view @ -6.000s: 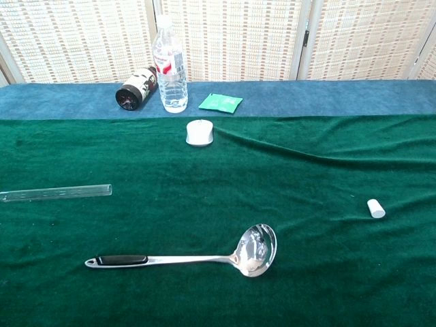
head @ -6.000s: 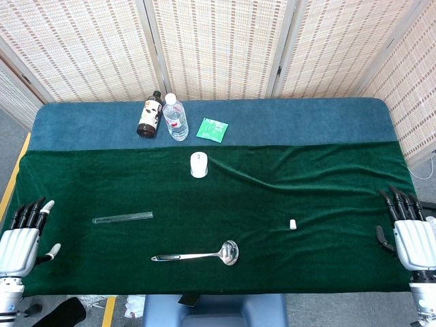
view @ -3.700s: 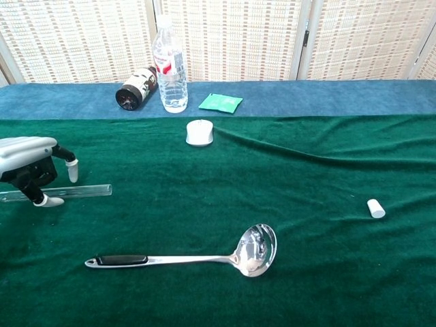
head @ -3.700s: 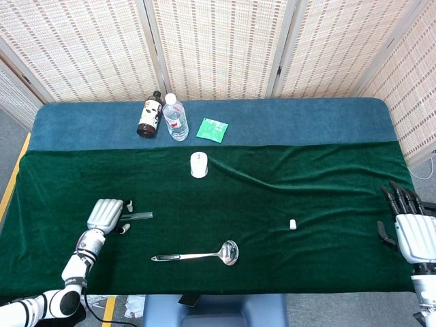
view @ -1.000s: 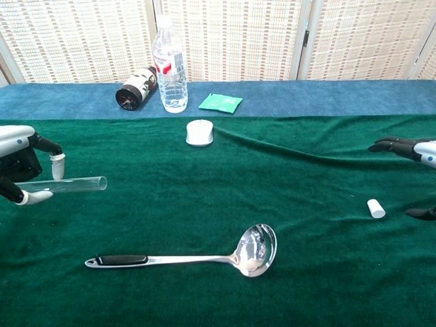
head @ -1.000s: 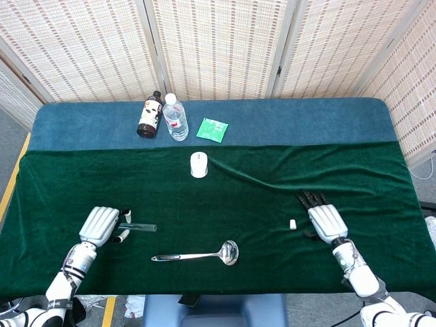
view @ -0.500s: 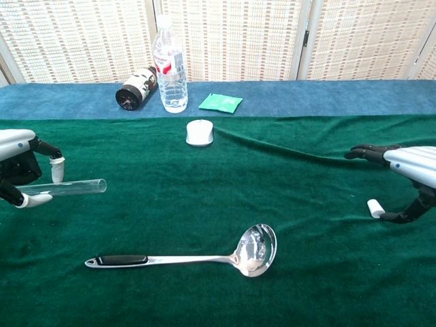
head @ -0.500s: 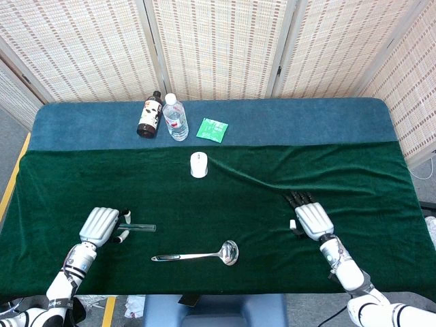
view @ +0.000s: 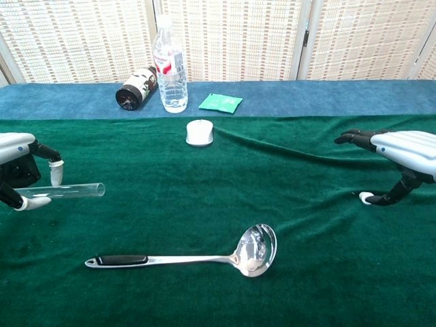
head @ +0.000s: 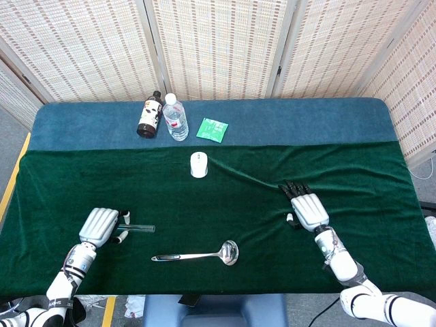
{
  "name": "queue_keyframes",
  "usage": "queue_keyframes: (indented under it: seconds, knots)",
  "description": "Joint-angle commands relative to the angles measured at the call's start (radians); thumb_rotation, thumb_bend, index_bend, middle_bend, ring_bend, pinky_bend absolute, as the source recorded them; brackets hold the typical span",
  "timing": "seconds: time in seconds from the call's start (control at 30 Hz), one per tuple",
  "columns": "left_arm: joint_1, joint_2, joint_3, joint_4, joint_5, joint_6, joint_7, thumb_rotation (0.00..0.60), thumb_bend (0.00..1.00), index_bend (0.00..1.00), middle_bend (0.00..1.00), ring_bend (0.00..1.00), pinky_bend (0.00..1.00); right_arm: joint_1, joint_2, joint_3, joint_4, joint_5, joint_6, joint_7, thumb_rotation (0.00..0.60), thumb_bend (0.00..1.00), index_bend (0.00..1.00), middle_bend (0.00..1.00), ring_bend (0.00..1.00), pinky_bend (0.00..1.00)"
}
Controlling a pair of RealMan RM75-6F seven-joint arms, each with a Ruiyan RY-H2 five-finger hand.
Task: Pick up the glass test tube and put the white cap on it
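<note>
Glass test tube [view: 68, 191] held level in left hand [view: 17, 178], right hand [view: 398, 158] spread above white cap [view: 366, 197]

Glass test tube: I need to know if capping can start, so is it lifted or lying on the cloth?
Lifted. The left hand holds the glass test tube roughly level above the green cloth, mouth uncapped.

Bright, even light from overhead fills both views, and shadows on the green cloth [head: 225, 204] are faint. The ladle [view: 253, 249] throws back sharp glints. Focus is crisp throughout, though the head view seems to bow slightly at its edges. No blur anywhere.
</note>
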Motion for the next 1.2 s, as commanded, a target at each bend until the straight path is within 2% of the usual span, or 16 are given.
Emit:
queue_keyframes:
  seconds: [0.03,0.57,0.7,0.83,0.93,1.07,1.1,1.17,1.2]
  knots:
    - [0.001,-0.002,0.000,0.003,-0.002,-0.002,0.000,0.600,0.51,0.65,0.98,0.91,0.88,0.006,0.000,0.005,0.001,0.009,-0.001,-0.006,0.600,0.31,0.00,0.00,0.00,0.00]
    - [0.005,-0.012,0.002,0.024,0.000,-0.002,-0.001,0.600,0.51,0.65,0.98,0.91,0.88,0.026,-0.007,0.013,0.015,0.057,-0.004,-0.037,0.600,0.31,0.00,0.00,0.00,0.00]
    - [0.004,-0.008,-0.005,0.022,0.014,0.011,-0.002,0.600,0.51,0.65,0.98,0.91,0.88,0.013,0.016,0.015,-0.036,0.036,0.034,-0.007,0.600,0.31,0.00,0.00,0.02,0.00]
    - [0.003,0.006,-0.016,0.011,0.023,0.025,-0.006,0.600,0.51,0.65,0.98,0.91,0.88,-0.010,0.080,0.010,-0.130,-0.005,0.101,-0.014,0.600,0.31,0.00,0.00,0.03,0.00]
    - [0.001,0.014,-0.021,0.002,0.022,0.024,-0.004,0.600,0.51,0.65,0.98,0.91,0.88,-0.022,0.134,-0.002,-0.195,-0.036,0.128,-0.028,0.600,0.31,0.00,0.03,0.07,0.00]
    - [0.002,0.017,-0.020,-0.008,0.021,0.025,0.001,0.600,0.51,0.65,0.98,0.91,0.88,-0.029,0.184,-0.020,-0.233,-0.086,0.162,-0.067,0.600,0.31,0.03,0.16,0.30,0.03]
    - [0.003,0.018,-0.019,-0.010,0.019,0.025,0.002,0.600,0.51,0.65,0.98,0.91,0.88,-0.030,0.193,-0.025,-0.235,-0.099,0.173,-0.091,0.600,0.31,0.06,0.24,0.40,0.11]
    - [0.004,0.019,-0.019,-0.014,0.016,0.024,0.005,0.600,0.51,0.65,0.98,0.91,0.88,-0.031,0.200,-0.032,-0.233,-0.112,0.183,-0.124,0.600,0.31,0.11,0.44,0.61,0.35]
    - [0.004,0.020,-0.018,-0.016,0.015,0.025,0.008,0.600,0.51,0.65,0.98,0.91,0.88,-0.032,0.203,-0.035,-0.235,-0.108,0.179,-0.134,0.600,0.31,0.16,0.58,0.77,0.54]
